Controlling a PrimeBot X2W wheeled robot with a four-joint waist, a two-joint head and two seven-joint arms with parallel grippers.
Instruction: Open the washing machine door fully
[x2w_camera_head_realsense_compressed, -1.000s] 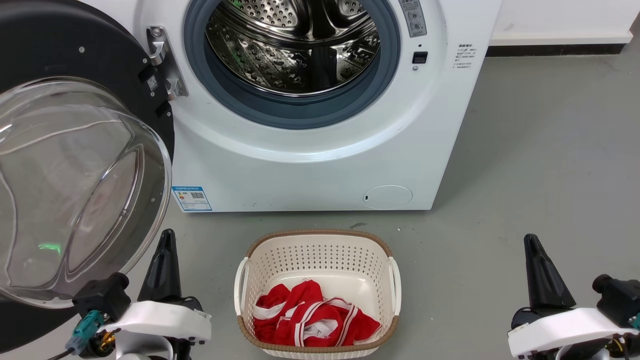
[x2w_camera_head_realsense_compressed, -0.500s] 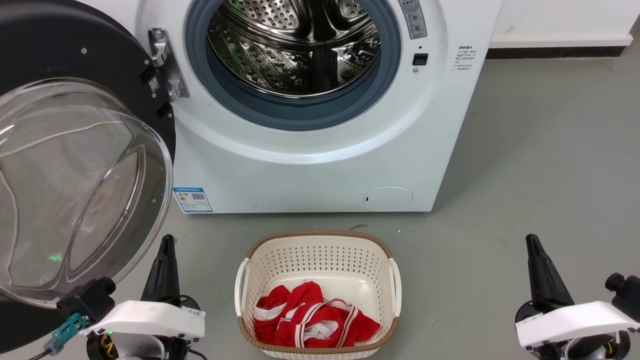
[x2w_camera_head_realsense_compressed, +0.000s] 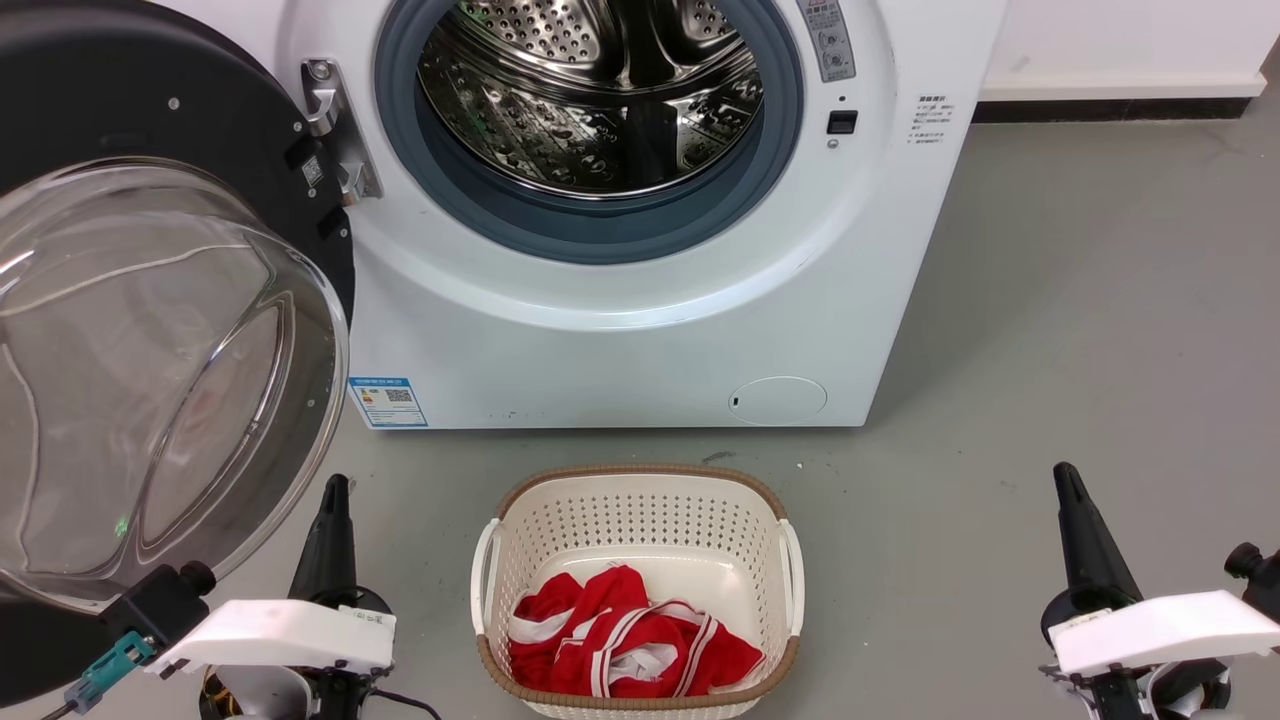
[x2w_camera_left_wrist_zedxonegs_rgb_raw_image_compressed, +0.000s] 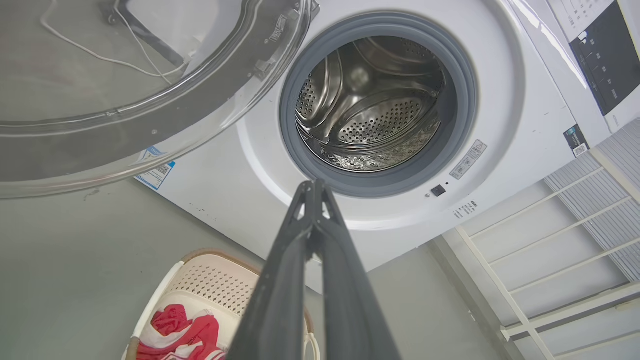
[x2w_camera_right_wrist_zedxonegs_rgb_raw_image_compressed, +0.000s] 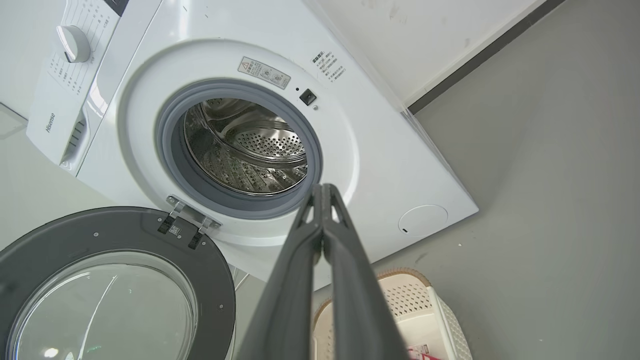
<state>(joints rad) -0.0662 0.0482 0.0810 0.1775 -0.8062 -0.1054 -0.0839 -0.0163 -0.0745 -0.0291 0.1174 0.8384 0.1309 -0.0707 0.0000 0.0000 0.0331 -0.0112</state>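
The washing machine door (x2w_camera_head_realsense_compressed: 150, 330) looks fully open. The left pincer (x2w_camera_head_realsense_compressed: 336, 490) near its rim and the right pincer (x2w_camera_head_realsense_compressed: 1065, 478), well apart, are both pinched together, empty; steer them clear of it.

A smooth grey concrete floor (x2w_camera_head_realsense_compressed: 1080, 300) meets a plain white wall (x2w_camera_head_realsense_compressed: 1120, 35) along a narrow black skirting strip (x2w_camera_head_realsense_compressed: 1110, 100). A white slatted rack (x2w_camera_left_wrist_zedxonegs_rgb_raw_image_compressed: 550, 250) stands nearby.

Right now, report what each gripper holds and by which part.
Nothing is held: left gripper and right gripper are both shut empty, clear of the washing machine door.
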